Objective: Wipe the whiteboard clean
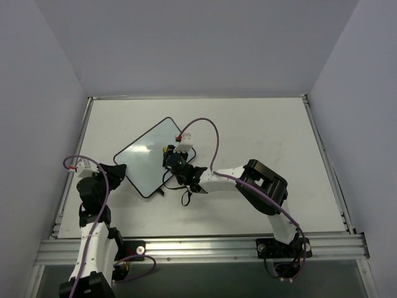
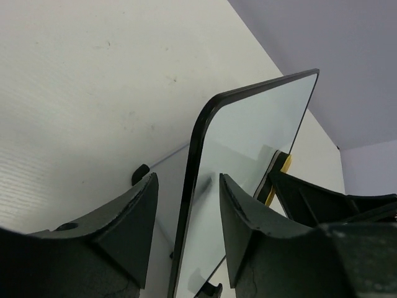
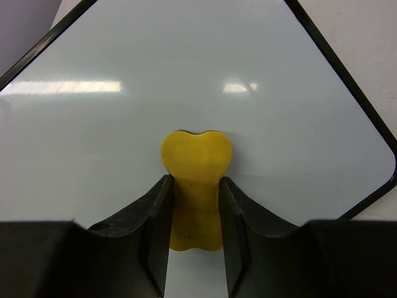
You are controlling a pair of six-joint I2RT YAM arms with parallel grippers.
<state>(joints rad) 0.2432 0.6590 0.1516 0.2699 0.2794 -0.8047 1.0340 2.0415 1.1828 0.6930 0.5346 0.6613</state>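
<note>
Right gripper [image 3: 193,181] clamped on the yellow eraser [image 3: 195,155]; left gripper [image 2: 188,180] astride the whiteboard [image 1: 146,160] rim.

Right gripper: jaws closed narrow on the eraser's waist, its flat black side against the board face. Its lower end shows between the fingers. Left gripper: fingers stand apart on either side of the board's black rim near a rounded corner, with a gap showing on each side. Whether they touch lower down is out of view. The whiteboard sits turned like a diamond on the left-centre of the table [image 1: 267,130]. From above, its right half is partly covered by the right gripper. The right wrist view crops three corners, and the surface there reads white with glare streaks. One small black foot [image 2: 139,174] shows under the near edge.
</note>
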